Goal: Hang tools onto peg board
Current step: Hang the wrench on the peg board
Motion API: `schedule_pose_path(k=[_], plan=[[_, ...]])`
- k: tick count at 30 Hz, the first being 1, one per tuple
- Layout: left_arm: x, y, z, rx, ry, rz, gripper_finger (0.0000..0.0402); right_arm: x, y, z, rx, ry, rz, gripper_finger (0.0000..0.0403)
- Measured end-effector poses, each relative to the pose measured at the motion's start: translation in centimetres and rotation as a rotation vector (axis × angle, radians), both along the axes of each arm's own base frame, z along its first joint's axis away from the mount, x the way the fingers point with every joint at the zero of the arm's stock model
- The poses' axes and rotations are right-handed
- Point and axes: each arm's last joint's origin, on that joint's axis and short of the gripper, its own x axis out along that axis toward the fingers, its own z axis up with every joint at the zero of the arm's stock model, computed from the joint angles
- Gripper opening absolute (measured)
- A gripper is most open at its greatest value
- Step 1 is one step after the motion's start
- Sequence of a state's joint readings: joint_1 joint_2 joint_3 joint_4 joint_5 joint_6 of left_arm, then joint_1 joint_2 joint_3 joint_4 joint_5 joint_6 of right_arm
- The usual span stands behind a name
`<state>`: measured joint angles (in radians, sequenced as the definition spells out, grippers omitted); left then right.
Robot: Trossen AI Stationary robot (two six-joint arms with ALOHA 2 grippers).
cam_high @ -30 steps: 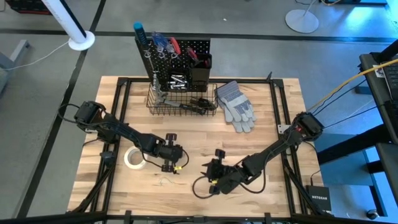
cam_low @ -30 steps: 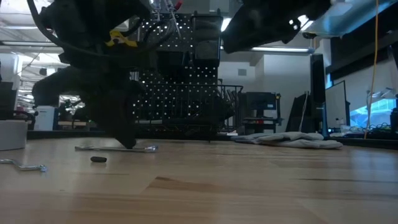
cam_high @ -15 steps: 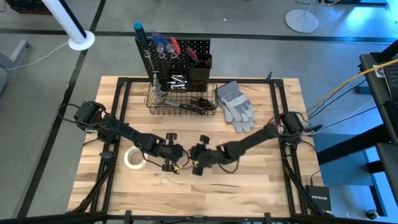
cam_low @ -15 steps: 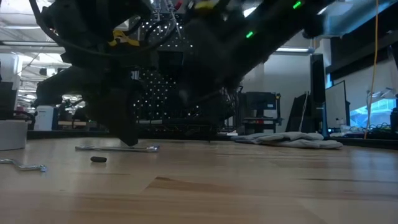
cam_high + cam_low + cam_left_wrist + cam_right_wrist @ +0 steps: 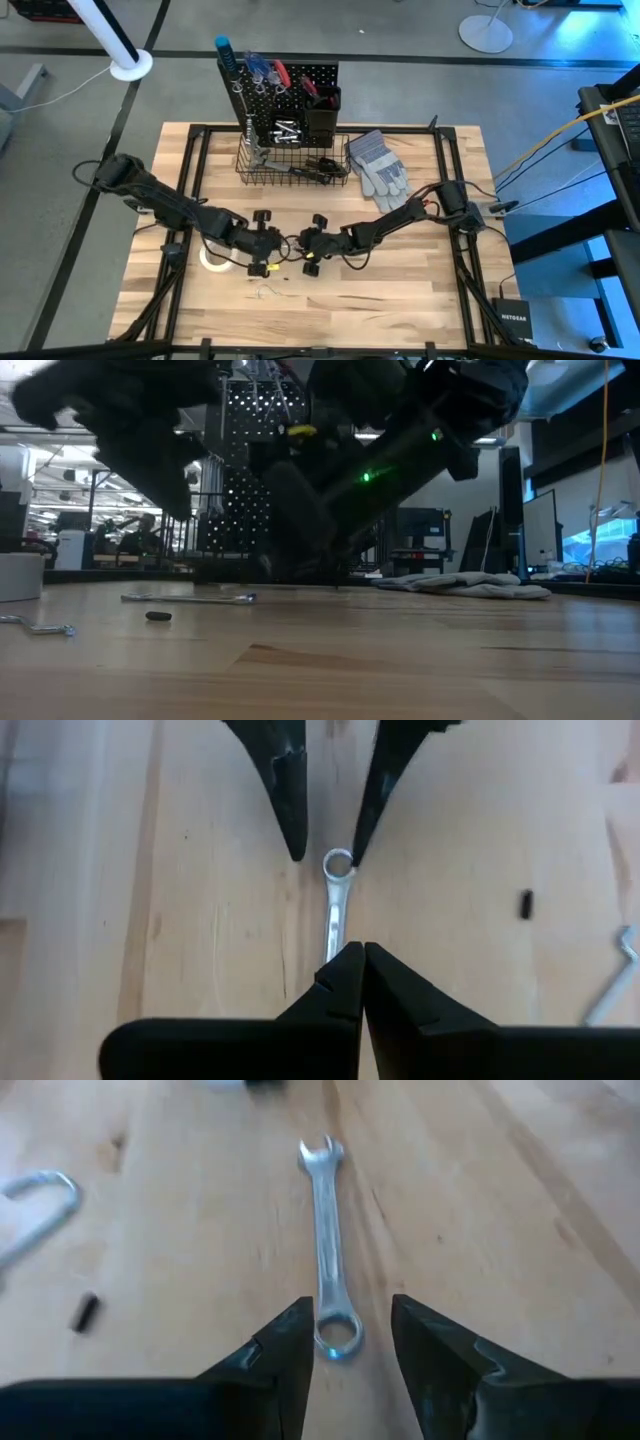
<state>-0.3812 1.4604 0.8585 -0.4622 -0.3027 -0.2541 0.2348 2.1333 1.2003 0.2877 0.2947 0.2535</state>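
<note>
A silver wrench (image 5: 325, 1230) lies flat on the wooden table between my two grippers. Its ring end (image 5: 338, 1335) points toward my right arm and its open-jaw end (image 5: 322, 1150) toward my left. My right gripper (image 5: 350, 1305) is open and low, with one finger on each side of the ring end and a gap showing on both sides. My left gripper (image 5: 357, 952) is shut and hangs above the wrench's other end, holding nothing. The peg board (image 5: 285, 85) stands at the table's far edge with tools hanging on it.
A black wire basket (image 5: 290, 165) with tools stands at the board's foot, and grey gloves (image 5: 380, 170) lie to its right. A white tape roll (image 5: 212, 255) sits by my left arm. A bent silver hook (image 5: 35, 1195) and a small black piece (image 5: 85, 1312) lie near the wrench.
My right gripper has swung from the near right part of the table toward the left and down to the wrench's ring end, staying open. My left gripper has risen off the table, still shut. The wrench has kept its place.
</note>
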Motion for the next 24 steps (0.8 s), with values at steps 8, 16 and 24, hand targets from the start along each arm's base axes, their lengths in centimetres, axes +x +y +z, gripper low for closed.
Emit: schedule_pose_path(k=[8, 16, 24], plan=[[-1.3, -0.7, 0.9, -0.008, -0.001, 0.013, 0.0002, 0.0, -0.1, -1.4, -0.025, 0.036, -0.021, 0.0143], [-1.3, -0.9, 0.9, -0.034, -0.008, 0.045, 0.0006, -0.3, -0.2, -2.2, -0.045, 0.1, -0.028, 0.0143], [-0.2, -0.2, -0.9, 0.012, 0.047, 0.062, 0.0076, -0.4, -0.2, -2.3, -0.046, 0.103, -0.025, 0.0143]])
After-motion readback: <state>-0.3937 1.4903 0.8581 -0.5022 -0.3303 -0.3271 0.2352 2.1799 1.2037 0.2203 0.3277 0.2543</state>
